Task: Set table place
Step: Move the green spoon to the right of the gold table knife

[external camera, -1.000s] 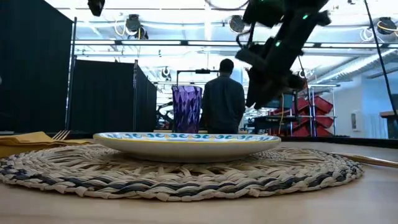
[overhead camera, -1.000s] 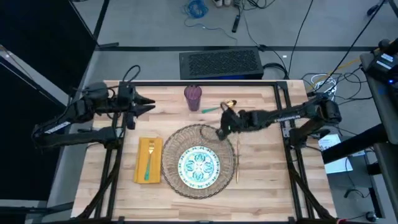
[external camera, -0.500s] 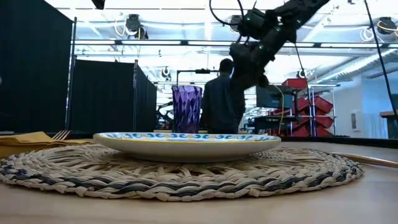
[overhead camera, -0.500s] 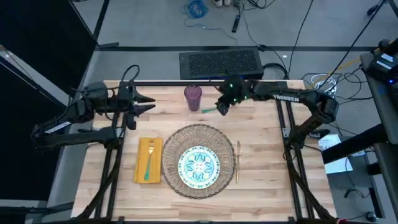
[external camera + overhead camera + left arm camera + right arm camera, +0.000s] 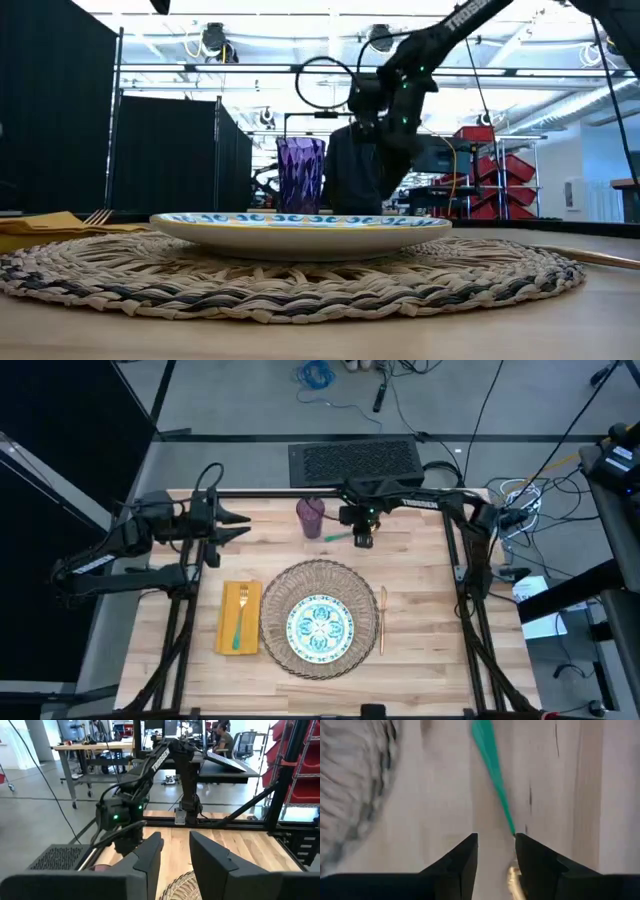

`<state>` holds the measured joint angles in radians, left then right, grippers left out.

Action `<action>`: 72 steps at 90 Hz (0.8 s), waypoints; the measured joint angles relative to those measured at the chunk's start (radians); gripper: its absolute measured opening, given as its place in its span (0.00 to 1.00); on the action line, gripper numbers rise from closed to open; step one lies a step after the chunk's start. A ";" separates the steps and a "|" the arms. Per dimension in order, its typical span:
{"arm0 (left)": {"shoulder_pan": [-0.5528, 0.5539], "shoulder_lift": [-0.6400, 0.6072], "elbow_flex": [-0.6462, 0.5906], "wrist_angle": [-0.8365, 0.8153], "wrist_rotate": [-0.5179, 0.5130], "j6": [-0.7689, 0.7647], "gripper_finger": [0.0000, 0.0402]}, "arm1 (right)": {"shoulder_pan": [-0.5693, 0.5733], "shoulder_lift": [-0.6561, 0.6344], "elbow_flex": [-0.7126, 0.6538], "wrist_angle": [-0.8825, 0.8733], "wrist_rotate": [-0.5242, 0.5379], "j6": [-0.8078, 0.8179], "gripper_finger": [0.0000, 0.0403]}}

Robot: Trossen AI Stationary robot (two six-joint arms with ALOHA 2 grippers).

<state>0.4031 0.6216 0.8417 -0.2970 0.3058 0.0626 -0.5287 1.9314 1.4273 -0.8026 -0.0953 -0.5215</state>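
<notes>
One teal-handled spoon (image 5: 343,537) lies on the bench (image 5: 420,650) at about one o'clock from the placemat (image 5: 318,618), just right of the purple cup (image 5: 310,517); the right hand (image 5: 363,538) is held directly over it, fingers narrowly parted and gripping nothing; the plate (image 5: 320,626) is centred on the placemat, napkin (image 5: 239,617) and fork (image 5: 240,616) at nine o'clock, knife (image 5: 381,619) at three; the left hand (image 5: 240,526) waits at ten o'clock, fingers apart.

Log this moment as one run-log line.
right gripper: open, over teal-handled utensil beside purple cup | left gripper: open, waiting at table's left | plate on placemat
</notes>
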 joint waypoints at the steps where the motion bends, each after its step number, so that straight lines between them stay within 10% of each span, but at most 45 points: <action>1: 0.000 0.000 0.000 0.000 0.000 0.001 0.22 | -0.001 0.002 0.000 0.001 0.000 -0.007 0.29; 72: 0.000 0.000 0.000 0.001 -0.023 0.022 0.22 | -0.069 0.071 -0.001 0.029 -0.092 -0.104 0.29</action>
<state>0.4034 0.6216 0.8417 -0.2964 0.2832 0.0843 -0.5980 2.0027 1.4261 -0.7738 -0.1875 -0.6254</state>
